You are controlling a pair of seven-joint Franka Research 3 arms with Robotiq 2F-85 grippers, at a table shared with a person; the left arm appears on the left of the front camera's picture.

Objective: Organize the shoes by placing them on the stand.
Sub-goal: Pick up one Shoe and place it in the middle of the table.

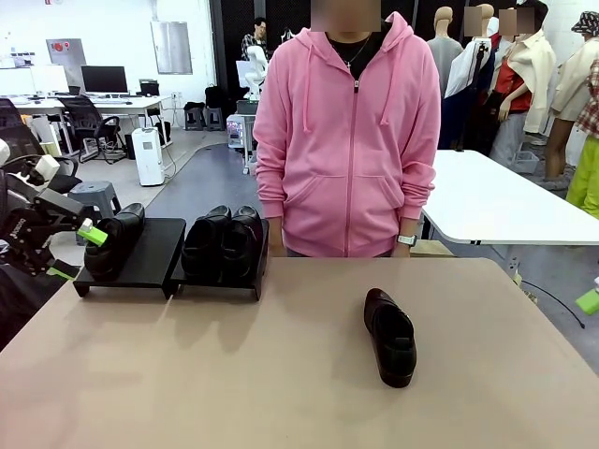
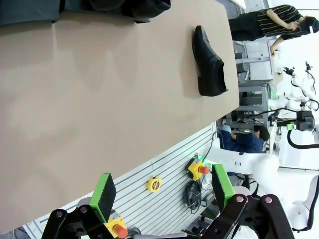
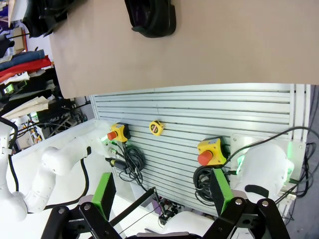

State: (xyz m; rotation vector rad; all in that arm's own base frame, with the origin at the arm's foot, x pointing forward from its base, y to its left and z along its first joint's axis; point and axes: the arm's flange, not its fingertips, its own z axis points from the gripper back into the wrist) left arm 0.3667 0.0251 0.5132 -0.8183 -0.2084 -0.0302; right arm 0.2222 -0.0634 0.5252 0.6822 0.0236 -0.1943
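One glossy black leather slip-on shoe [image 1: 390, 336] lies loose on the tan table [image 1: 281, 374], right of centre and near the robot's side, toe pointing to the far edge, well apart from everything else. The low matte black slanted stand [image 1: 154, 253] sits at the far left. Its right section carries a pair of matching black shoes [image 1: 225, 241] side by side; its left section carries one black shoe [image 1: 117, 240] on its left half, with the right half bare. In my judgement that bare half is the slot for the loose shoe, and three of four are placed.

The left gripper [image 1: 77, 251] hangs at the left edge of the table, just beside the stand's left section, jaws spread wide and holding nothing. The right gripper [image 3: 162, 191] is likewise fully open and empty, raised off the table's near edge.

You should take the loose shoe with the right arm, as it lies on that side. Grip across the upper near the opening, where the leather is firm. Carry it toe away, and clear the placed pair before lowering. A person in a pink zipped hoodie [image 1: 348, 140] stands at the far side; keep the sweep low.
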